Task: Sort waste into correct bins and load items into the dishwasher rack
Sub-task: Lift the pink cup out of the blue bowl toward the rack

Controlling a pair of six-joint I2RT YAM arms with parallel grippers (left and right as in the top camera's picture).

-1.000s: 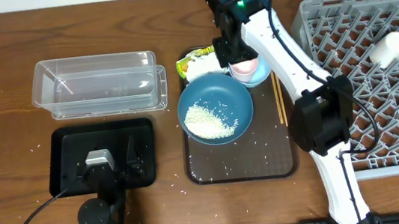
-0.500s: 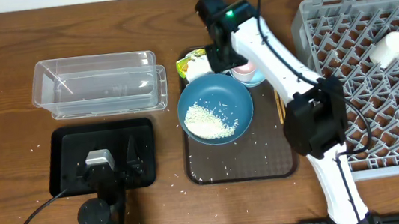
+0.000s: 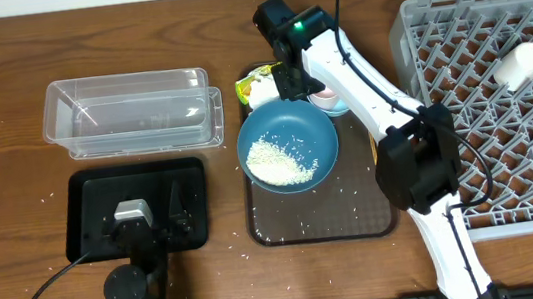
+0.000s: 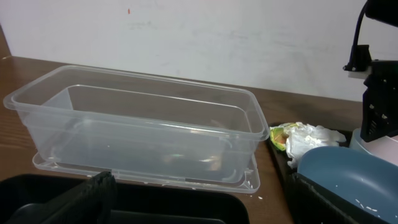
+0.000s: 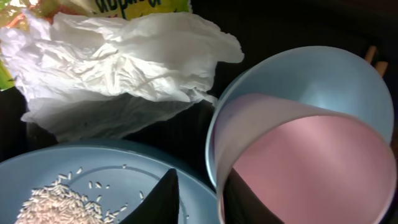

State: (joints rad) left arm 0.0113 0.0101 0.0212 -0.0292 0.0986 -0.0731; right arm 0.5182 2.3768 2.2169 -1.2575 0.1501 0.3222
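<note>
Right wrist: right gripper (image 5: 196, 190) straddles the rim of the pink cup nested inside the small light-blue bowl (image 5: 298, 78), on the brown tray (image 3: 325, 218). Can't tell if pinched. Next: clamp, lift to dishwasher rack (image 3: 502, 92).

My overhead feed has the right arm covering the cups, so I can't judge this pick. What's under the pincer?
Observer: A pink cup nested inside the small light-blue bowl.
Operator: How do the jaws sit?
Observer: One finger stands outside the bowl's rim, toward the big blue bowl, with a gap to the rim.
Operator: Is the tissue in the way?
Observer: Its edge reaches close to the small bowl's rim, away from that finger.
</note>
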